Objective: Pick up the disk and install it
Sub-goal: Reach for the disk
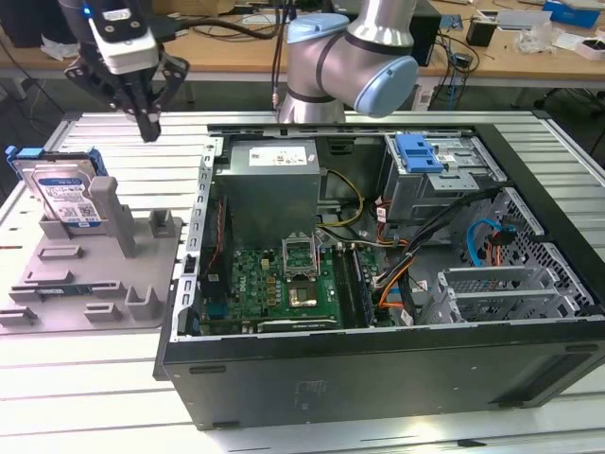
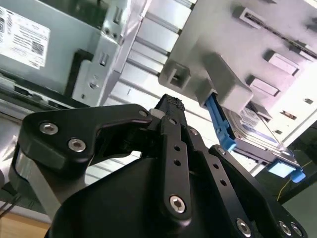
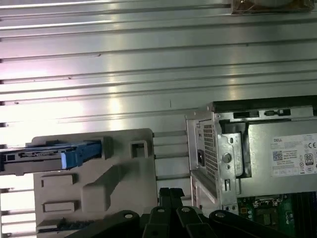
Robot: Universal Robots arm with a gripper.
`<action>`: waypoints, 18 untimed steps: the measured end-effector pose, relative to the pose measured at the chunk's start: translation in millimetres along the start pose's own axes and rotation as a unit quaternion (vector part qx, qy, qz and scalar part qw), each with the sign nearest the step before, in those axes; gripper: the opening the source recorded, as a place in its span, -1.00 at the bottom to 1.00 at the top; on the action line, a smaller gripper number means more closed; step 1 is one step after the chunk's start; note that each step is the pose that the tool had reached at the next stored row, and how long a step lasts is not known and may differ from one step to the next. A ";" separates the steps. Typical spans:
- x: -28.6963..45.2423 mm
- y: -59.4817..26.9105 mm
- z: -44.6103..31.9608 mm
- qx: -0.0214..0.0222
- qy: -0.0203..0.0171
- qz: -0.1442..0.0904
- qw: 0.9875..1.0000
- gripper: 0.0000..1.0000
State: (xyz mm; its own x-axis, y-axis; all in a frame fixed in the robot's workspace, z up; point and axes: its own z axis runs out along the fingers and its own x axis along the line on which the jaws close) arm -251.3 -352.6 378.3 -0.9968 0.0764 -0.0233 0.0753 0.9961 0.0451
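Gripper: the black gripper (image 2: 171,105) with its bolted linkage sits closest to the lens in both wrist views; it hangs from the arm (image 1: 359,47), fingertips pointing straight down
Gripper state: fingers pressed together with nothing between them
Disk: the disk (image 1: 64,194) is below the gripper and off to the side away from the computer case, well apart from the fingertips; it stands on edge, label outward, in its blue rail
Fixture: the grey fixture (image 1: 95,284) lies under the gripper; a tall upright post props the disk, which I judge is meant to keep its upper edge clear for a pinch from above
Disk in the first wrist view: the disk (image 3: 44,154) shows edge-on, its blue rail end poking past the fixture (image 3: 99,183)
Computer case: the computer case (image 1: 378,378) lies on its side on the gripper's other flank, its side panel off, so the inside opens upward to an arm coming from overhead
Drive cage: the metal drive cage (image 1: 444,184) with its blue bracket (image 1: 421,153) sits deep in the case, far from the gripper, past the power supply (image 1: 269,189)
Table: the ribbed aluminium table (image 1: 85,397) carries both fixture and case
Stage of work: the disk is not yet picked up; the gripper is above the fixture, nearer the disk than the cage
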 end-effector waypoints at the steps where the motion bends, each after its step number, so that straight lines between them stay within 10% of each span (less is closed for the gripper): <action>1: 6.2 1.8 0.8 0.000 0.000 0.000 1.000 -0.79; 12: 76.9 16.0 10.5 0.000 0.000 0.003 1.000 -0.79; 18: 102.7 21.2 14.3 0.000 0.000 0.004 1.000 -0.79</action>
State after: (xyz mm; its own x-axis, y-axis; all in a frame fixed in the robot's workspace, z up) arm -351.7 -323.1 362.6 -0.9962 0.0840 -0.0233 0.0829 0.9955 0.0451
